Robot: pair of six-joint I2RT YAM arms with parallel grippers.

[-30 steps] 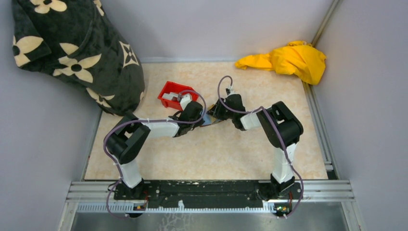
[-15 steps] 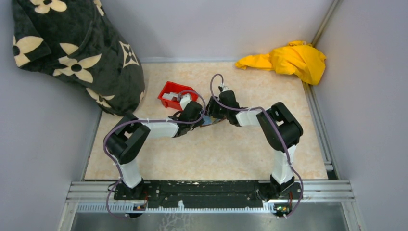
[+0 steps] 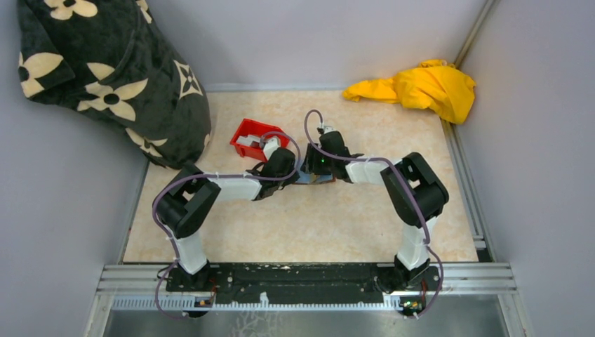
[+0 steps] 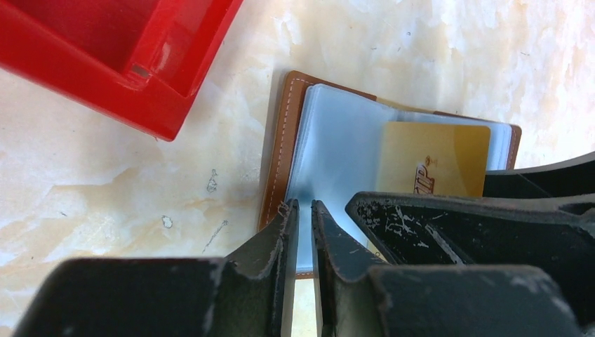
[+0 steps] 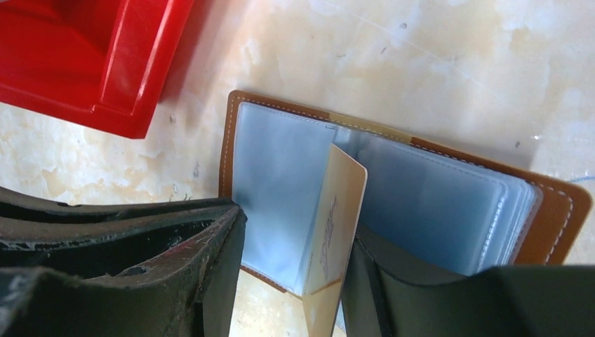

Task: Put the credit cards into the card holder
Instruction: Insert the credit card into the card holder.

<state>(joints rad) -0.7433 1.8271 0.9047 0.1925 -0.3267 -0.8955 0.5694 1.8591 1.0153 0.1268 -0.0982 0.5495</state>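
Note:
The brown card holder (image 4: 279, 140) lies open on the table, its clear blue sleeves facing up; it also shows in the right wrist view (image 5: 554, 210) and, mostly hidden under both wrists, in the top view (image 3: 317, 179). A gold credit card (image 5: 337, 217) stands on edge among the sleeves and leans on one finger of my right gripper (image 5: 295, 281), whose jaws are apart. The card also shows in the left wrist view (image 4: 431, 158). My left gripper (image 4: 305, 207) is shut, with its tips on the card holder's left page. Pale flat pieces lie in the red bin (image 3: 251, 133).
The red bin (image 4: 105, 56) stands just left of the card holder. A black flowered cushion (image 3: 105, 77) fills the back left corner. A yellow cloth (image 3: 421, 88) lies at the back right. Walls enclose the table.
My right wrist has moved slightly left over the card holder, closer to the left gripper. The left arm has barely moved.

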